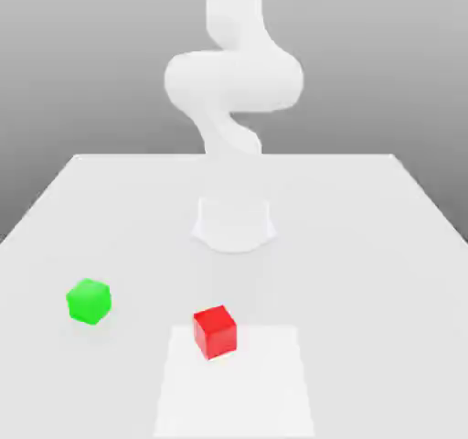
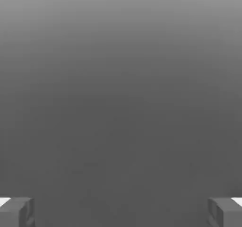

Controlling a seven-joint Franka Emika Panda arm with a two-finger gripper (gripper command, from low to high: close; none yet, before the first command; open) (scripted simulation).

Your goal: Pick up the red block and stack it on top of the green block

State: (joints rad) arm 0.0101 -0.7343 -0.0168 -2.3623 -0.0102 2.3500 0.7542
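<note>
The red block (image 1: 215, 330) sits on the white table (image 1: 366, 245), near the front, at the edge of a paler square patch (image 1: 256, 391) — the green block (image 1: 89, 301) rests apart, toward the exterior view's left. The gripper (image 2: 121, 212) is spread wide, its fingers (image 2: 16, 212) clasping nothing.

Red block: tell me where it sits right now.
In the exterior view the red block rests on the table, on a paler square patch, to the exterior view's right of the green block.

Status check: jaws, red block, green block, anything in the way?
Gripper open, jaws wide apart, holding nothing. Red block on table, apart from green block. Nothing between them.
</note>
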